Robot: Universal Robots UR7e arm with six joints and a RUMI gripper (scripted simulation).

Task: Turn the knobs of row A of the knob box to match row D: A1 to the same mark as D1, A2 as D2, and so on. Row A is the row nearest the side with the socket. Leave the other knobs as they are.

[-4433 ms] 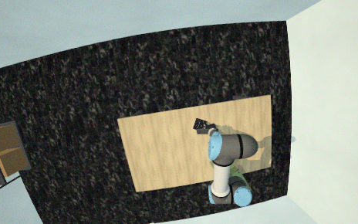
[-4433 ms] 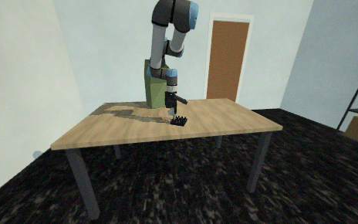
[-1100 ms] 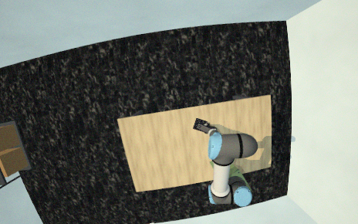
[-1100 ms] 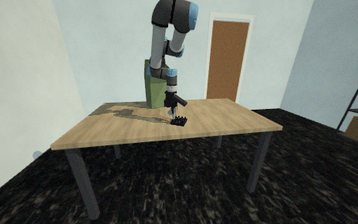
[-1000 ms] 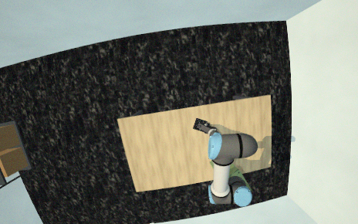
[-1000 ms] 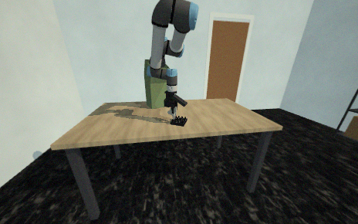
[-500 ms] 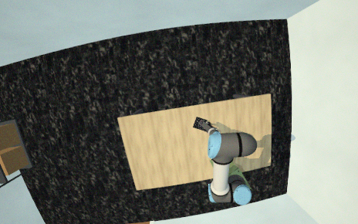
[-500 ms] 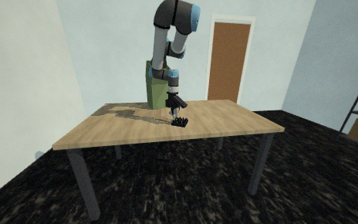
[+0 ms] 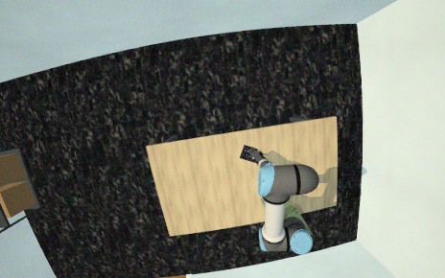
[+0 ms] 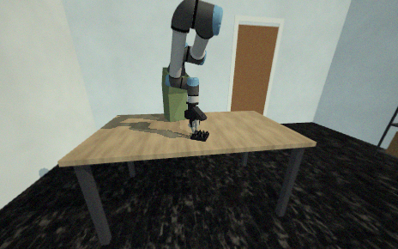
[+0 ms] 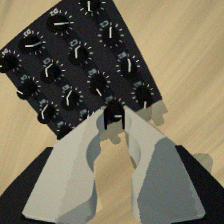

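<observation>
The black knob box [image 11: 80, 65] lies on the wooden table, with rows of black knobs that carry white pointer marks. In the wrist view it sits tilted, filling the upper left. My gripper [image 11: 114, 108] is shut on one knob [image 11: 114, 112] in the row of the box nearest to me, its pale fingers on both sides of it. The box also shows small in the top view [image 9: 249, 153] and in the exterior view [image 10: 200, 136], with the gripper [image 10: 194, 124] straight above it, pointing down. The socket is hidden.
The table [image 10: 184, 135] carries a green base block [image 10: 174, 99] behind the arm. A brown door [image 10: 253, 64] is in the back wall. A shelf with a cardboard box [image 9: 5, 184] stands far off on the dark floor.
</observation>
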